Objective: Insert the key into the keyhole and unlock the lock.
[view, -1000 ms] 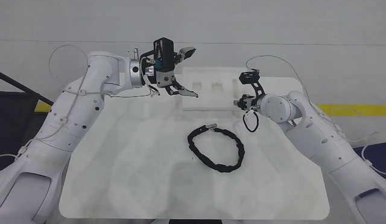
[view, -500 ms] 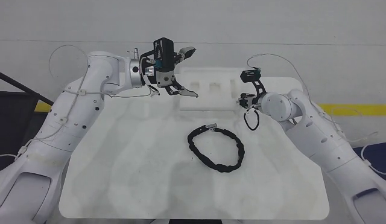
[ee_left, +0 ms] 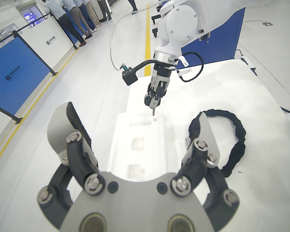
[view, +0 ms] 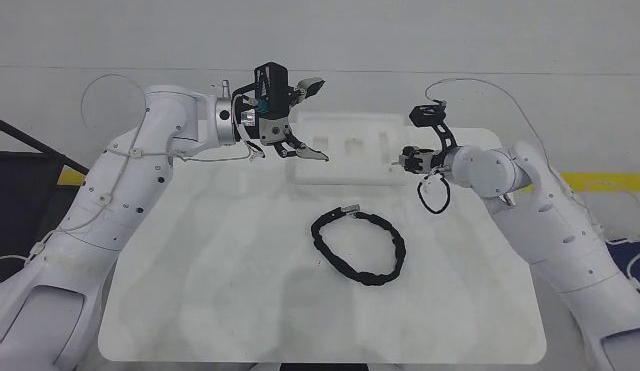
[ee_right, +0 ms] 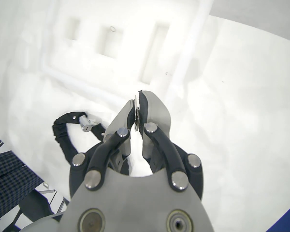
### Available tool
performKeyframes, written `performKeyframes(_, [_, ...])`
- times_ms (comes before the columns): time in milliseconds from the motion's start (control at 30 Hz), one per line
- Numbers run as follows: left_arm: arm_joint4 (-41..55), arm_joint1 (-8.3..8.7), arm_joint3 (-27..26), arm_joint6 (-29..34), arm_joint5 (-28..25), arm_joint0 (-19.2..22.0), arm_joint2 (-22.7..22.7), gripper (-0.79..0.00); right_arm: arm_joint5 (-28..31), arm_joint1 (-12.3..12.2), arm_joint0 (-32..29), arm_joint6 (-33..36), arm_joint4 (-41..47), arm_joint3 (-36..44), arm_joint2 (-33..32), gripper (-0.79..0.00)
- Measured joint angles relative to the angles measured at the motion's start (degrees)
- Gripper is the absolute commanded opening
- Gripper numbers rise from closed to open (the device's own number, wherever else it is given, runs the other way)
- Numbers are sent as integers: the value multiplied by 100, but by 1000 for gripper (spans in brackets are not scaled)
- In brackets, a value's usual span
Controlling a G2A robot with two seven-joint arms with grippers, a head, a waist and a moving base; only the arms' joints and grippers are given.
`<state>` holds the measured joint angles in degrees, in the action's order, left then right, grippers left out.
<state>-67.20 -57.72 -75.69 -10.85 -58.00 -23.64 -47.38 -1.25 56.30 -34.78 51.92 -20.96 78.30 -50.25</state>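
Two sets of fingers are up over the far side of the bench (view: 200,291), and they are not in the same state. My right fingers (ee_right: 136,100) are clenched on the key (ee_right: 136,119), which sits flat between the pads with its metal edge showing at the tips. From the left wrist, the key (ee_left: 153,112) points down out of the right fingers (ee_left: 154,101) at the tray (ee_left: 135,146), close above its end. I cannot tell whether the tip touches the foam.

My left fingers (ee_left: 135,112) are spread wide and carry nothing. From the top they (view: 318,121) hang over the left end of the tray (view: 345,146), with the right fingers (view: 405,158) at its other end.

That tray is white foam with rectangular pockets, set against the far edge of the bench.

Near the middle of the bench lies the lock (view: 360,246), a black sleeved loop lying flat. Its metal cylinder (ee_right: 84,124) sits on the side of the loop nearest the tray, with the keyhole end facing my right wrist. Key and lock are well apart, and neither set of fingers touches the lock.
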Motion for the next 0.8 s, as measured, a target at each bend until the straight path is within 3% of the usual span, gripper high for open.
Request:
performKeyframes(367, [0, 0, 0, 0, 0, 0, 0, 0, 1235, -289, -634, 1317, 2150, 665, -1306, -785])
performKeyframes(500, [0, 0, 0, 0, 0, 0, 0, 0, 1613, -380, -908, 2020, 3302, 726, -1760, -785])
performKeyframes(633, [0, 0, 0, 0, 0, 0, 0, 0, 1692, -520, -1148, 2637, 3717, 776, -2276, -785])
performKeyframes(800, [0, 0, 0, 0, 0, 0, 0, 0, 1520, -666, -1371, 2922, 3942, 831, -2906, -785])
